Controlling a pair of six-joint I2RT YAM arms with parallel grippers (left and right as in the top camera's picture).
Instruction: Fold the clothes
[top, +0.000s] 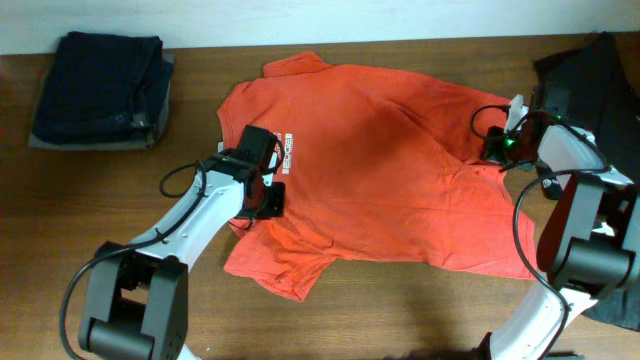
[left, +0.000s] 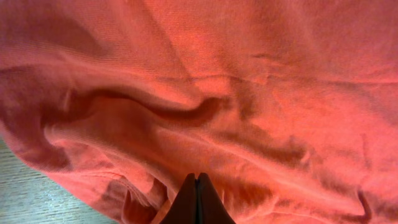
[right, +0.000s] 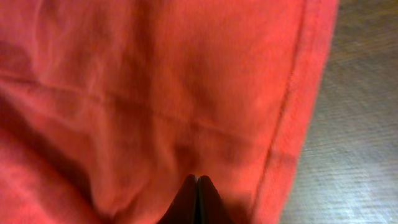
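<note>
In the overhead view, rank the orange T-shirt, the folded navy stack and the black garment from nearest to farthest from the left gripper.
Measured from the left gripper:
1. orange T-shirt: right under its jaws, in the middle.
2. folded navy stack: off to the far-left corner.
3. black garment: at the far right edge.

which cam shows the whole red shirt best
Overhead: the red shirt lies spread on the table, outline nearly all visible. Both wrist views show only close-up wrinkled fabric; the right one catches a stitched edge.

Brown wooden table (top: 400, 315), red-orange T-shirt (top: 400, 170) spread across middle, dark folded stack (top: 100, 90) far left, black garment (top: 600, 60) right edge
</note>
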